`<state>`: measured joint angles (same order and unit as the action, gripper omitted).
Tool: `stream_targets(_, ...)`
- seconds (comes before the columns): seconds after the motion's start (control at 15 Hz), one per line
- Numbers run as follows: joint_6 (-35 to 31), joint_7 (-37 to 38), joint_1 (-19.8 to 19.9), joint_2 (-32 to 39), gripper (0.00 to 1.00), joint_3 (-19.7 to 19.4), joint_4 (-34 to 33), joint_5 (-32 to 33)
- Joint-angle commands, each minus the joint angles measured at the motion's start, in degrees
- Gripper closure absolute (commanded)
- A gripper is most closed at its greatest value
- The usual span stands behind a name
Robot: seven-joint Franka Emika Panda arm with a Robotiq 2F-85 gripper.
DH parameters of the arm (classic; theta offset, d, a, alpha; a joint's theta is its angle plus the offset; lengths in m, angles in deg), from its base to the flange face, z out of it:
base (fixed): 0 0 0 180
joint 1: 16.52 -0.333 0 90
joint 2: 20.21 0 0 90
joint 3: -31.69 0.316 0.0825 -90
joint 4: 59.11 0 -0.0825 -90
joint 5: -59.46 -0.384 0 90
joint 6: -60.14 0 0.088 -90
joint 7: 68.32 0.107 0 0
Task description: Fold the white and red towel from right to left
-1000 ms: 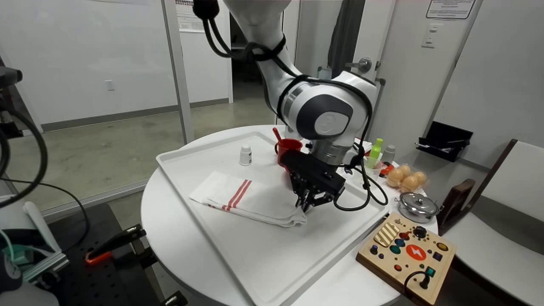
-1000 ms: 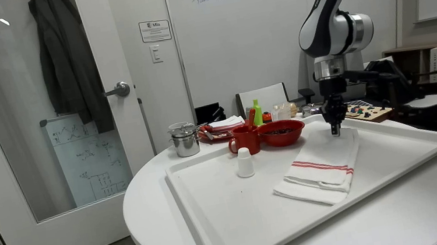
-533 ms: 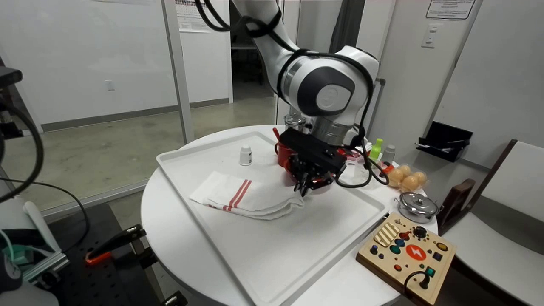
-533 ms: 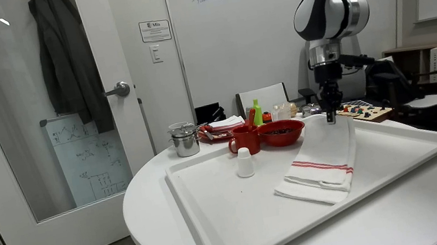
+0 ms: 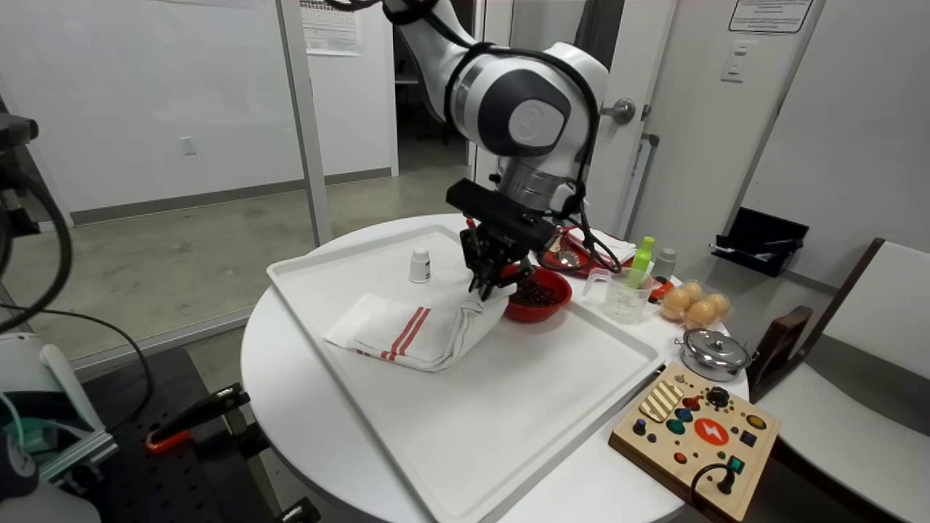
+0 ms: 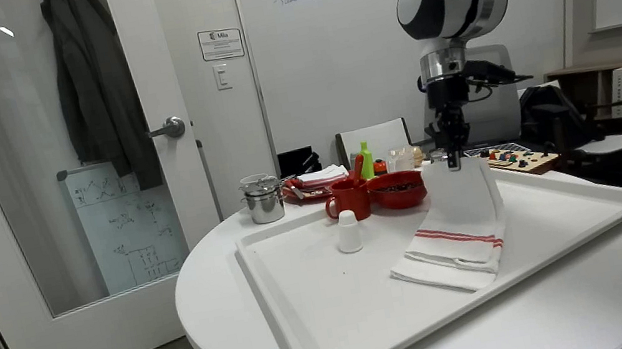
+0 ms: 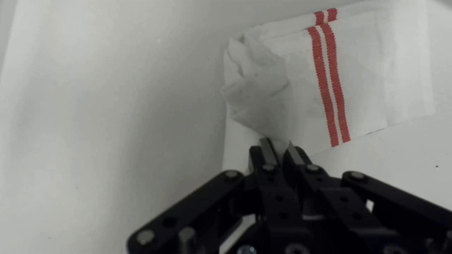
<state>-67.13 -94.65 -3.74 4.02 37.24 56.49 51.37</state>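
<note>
The white and red towel [image 5: 389,327] lies on the white tray [image 5: 450,450], with its red-striped end flat. It also shows in an exterior view [image 6: 459,210] and in the wrist view [image 7: 363,70]. My gripper [image 5: 481,292] is shut on the towel's unstriped end and holds it raised above the tray. The raised part slopes up to the fingertips, and its underside and bunched layers show. In an exterior view the gripper [image 6: 455,164] is at the towel's far end. In the wrist view cloth sits between the two fingertips of the gripper [image 7: 277,144].
A red bowl [image 5: 543,292] of dark pieces stands close behind the raised towel end, beside a red mug [image 6: 351,200]. A small white bottle [image 5: 419,266] stands on the tray. A measuring cup [image 5: 626,296], eggs [image 5: 694,305] and a wooden board [image 5: 694,436] are beyond the tray.
My gripper has risen and moved left in both exterior views, carrying the held towel end up. The striped end has stayed in place.
</note>
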Motion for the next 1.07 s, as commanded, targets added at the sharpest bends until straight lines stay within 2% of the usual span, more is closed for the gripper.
stream_targets(0.0,2.04,-0.36,-2.15,-3.02,0.92,0.33,2.06,-2.32)
stream_targets(1.0,9.61,-2.62,-6.96,-3.99,0.91,3.23,3.07,-5.6)
